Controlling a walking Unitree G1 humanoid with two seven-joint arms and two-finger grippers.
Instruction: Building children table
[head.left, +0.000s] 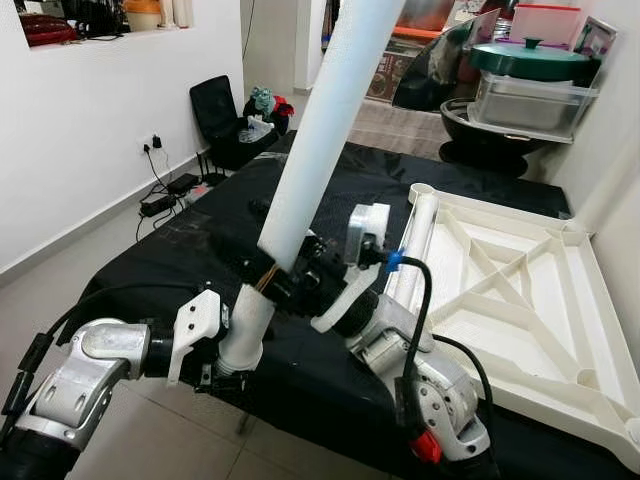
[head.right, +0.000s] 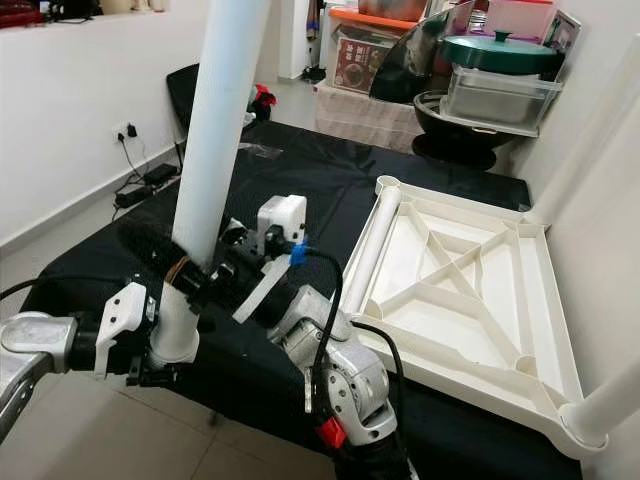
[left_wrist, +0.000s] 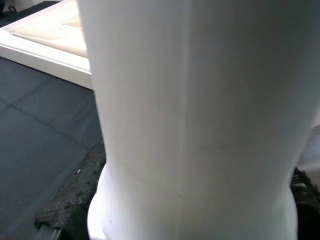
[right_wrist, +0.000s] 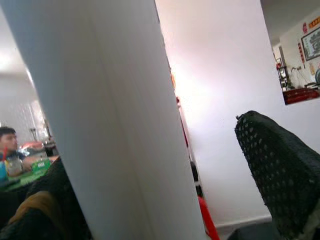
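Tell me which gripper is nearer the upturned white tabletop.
Right. The right gripper is open around the white leg beside the tabletop; the left gripper holds the leg's base, farther away.

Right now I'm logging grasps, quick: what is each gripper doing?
Left gripper: shut on the long white plastic table leg, near its lower end.
Right gripper: open around the same leg, higher up.

Layout as I see it from the head camera.
The table frame (head.left: 520, 290) lies on the tabletop (head.left: 180, 260) to my right; a leg (head.left: 315, 150) stands tilted left of it, a chair (head.left: 222, 125) behind.
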